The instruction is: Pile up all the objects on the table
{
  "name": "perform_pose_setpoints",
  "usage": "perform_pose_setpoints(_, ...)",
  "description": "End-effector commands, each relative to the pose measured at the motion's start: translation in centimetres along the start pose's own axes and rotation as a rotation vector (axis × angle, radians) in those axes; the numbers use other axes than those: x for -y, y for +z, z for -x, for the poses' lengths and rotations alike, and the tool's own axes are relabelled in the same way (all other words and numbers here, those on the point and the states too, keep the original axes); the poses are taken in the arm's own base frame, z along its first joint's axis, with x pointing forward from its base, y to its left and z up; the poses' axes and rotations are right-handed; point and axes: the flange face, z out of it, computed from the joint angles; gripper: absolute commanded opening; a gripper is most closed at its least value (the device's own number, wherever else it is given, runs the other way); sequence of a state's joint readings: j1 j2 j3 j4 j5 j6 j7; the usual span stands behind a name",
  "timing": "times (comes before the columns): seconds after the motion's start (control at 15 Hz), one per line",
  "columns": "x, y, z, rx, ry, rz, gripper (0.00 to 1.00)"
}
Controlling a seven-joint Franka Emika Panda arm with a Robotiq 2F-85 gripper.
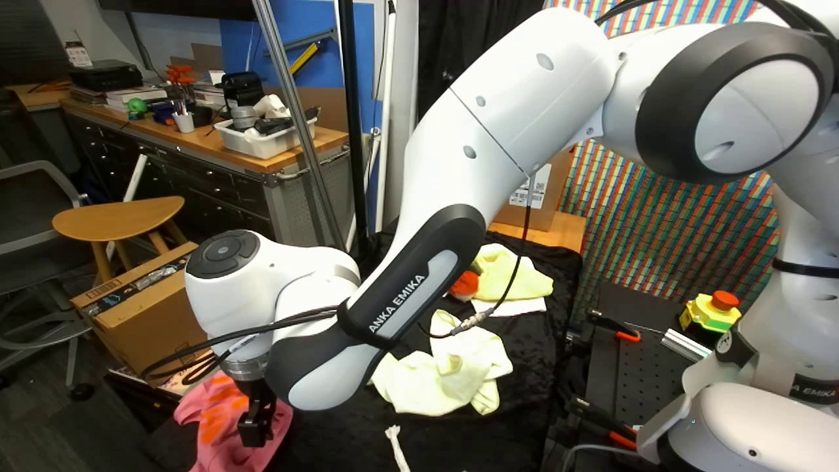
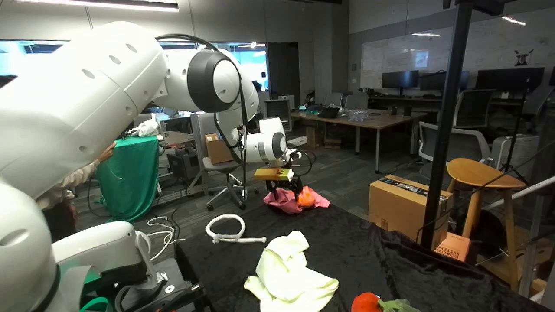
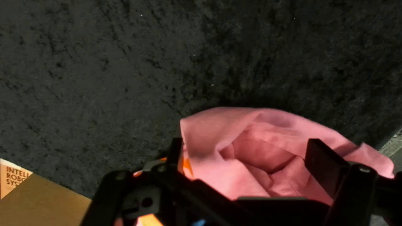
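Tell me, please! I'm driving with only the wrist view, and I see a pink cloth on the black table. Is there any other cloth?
Observer: Yes, a crumpled pale yellow cloth lies on the table; it shows in both exterior views.
Operator: Yay! I can't see that one at all. What else is there for my pile?
Observer: A red thing is there too, in both exterior views, but I can't tell for sure what it is.

"ANKA EMIKA" on rbt arm (image 1: pixel 459 157), "INTELL ROBO SYS" on orange pkg. (image 3: pixel 11 176)
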State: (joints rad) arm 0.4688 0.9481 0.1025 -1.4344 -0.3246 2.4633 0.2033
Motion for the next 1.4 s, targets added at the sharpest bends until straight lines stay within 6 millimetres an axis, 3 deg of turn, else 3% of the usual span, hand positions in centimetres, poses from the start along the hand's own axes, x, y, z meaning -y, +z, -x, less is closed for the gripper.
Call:
perform_pose_setpoints(0.0,-0.7,0.5,-0.9,-0.02,0.03,0.007,0.92)
perform_pose_setpoints(0.2,-1.4,1.4,-1.1,-0.01,0.042,0.014,0.56)
perform_pose_setpoints(0.67,-3.1,2.1,-1.1,0.003,0.08,0.013,0.06)
perform_pose_setpoints(0.87,-3.4,1.7,-1.1,0.007,0.057,0.039,0.0)
perform_pose_setpoints(1.07,-3.7,1.1,-0.7,0.013,0.013,0.08,0.03)
perform_pose_setpoints(1.33,-4.9,-2.0,0.2,0.006,-0.048,0.14,0.04)
